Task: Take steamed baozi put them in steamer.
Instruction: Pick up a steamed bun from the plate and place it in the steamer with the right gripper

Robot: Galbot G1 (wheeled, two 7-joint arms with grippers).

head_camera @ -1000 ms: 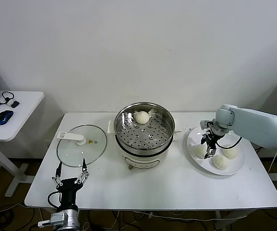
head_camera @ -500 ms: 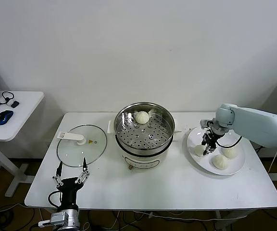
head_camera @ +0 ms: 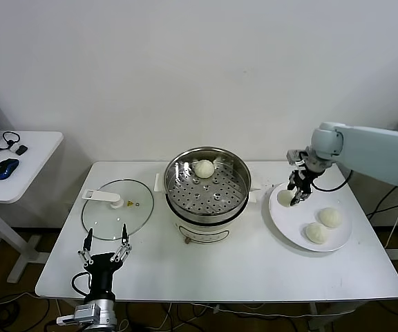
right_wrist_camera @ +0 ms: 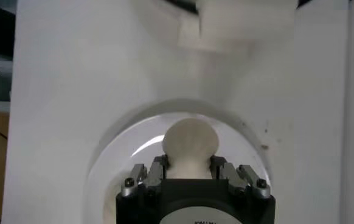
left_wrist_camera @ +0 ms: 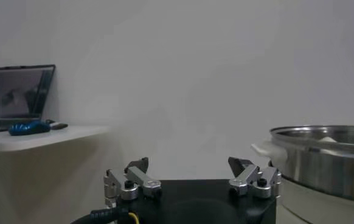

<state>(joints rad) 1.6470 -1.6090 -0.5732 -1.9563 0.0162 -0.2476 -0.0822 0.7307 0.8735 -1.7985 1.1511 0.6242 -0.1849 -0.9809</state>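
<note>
My right gripper (head_camera: 294,196) is shut on a cream-white baozi (head_camera: 286,198) and holds it just above the left part of the white plate (head_camera: 292,232). In the right wrist view the bun (right_wrist_camera: 190,143) is squeezed between the fingers (right_wrist_camera: 156,171), with the plate below. Two more baozi (head_camera: 329,217) (head_camera: 316,233) lie on the plate. One baozi (head_camera: 203,168) sits on the perforated tray at the back of the shiny steamer (head_camera: 206,218) in the table's middle. My left gripper (head_camera: 105,250) stands open and idle at the table's front left edge (left_wrist_camera: 189,173).
A round glass lid (head_camera: 117,210) with a white handle lies left of the steamer. The steamer's white side handle (head_camera: 258,196) points toward the plate. A side table (head_camera: 26,166) with a blue mouse (head_camera: 6,168) stands at far left.
My right gripper closed on the leftmost baozi on the plate and raised it slightly, moving up and back. The left arm stayed put.
</note>
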